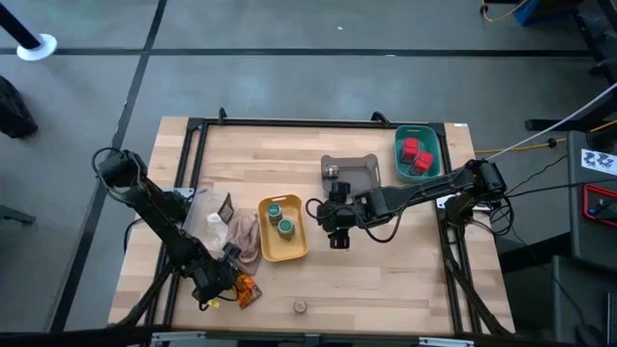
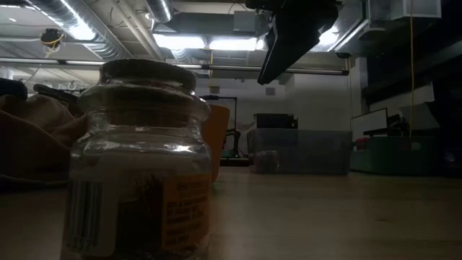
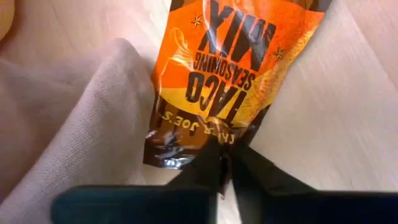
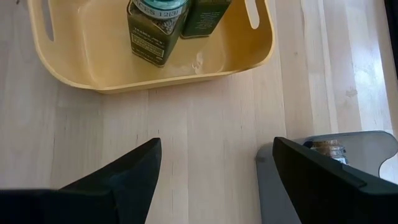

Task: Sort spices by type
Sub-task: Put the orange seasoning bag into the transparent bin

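My left gripper (image 1: 229, 286) (image 3: 225, 163) is near the table's near-left corner, shut on the orange-brown sachet (image 1: 247, 290) (image 3: 242, 74), beside the beige cloth (image 1: 243, 237) (image 3: 81, 118). My right gripper (image 1: 337, 237) (image 4: 214, 149) hangs open above bare table between the yellow tray (image 1: 285, 253) (image 4: 155, 74) and the grey tray (image 1: 359, 172) (image 4: 373, 140). Two green-lidded jars (image 1: 281, 218) (image 4: 155, 25) stand in the yellow tray. One tiny round jar (image 1: 331, 172) (image 4: 328, 149) sits in the grey tray, and the other (image 1: 300, 306) (image 2: 137, 159) stands on the table by the near edge. Two red blocks (image 1: 415, 155) lie in the teal tray (image 1: 434, 135). The dark sachet (image 1: 227, 207) rests in the clear tray (image 1: 202, 214). My left gripper pinches the sachet's dark brown end (image 3: 205, 146) between its two shut fingers (image 3: 199, 168). The fingers lie along the sachet, which stretches away from them flat over the wood beside the cloth. Whether it rests on the table or is lifted clear, I cannot tell.
Black frame rails (image 1: 193, 154) run along the table's left, far and right sides. Bare wood (image 1: 386, 280) lies between the yellow tray and the table's near-right corner. The trays crowd the middle and far right.
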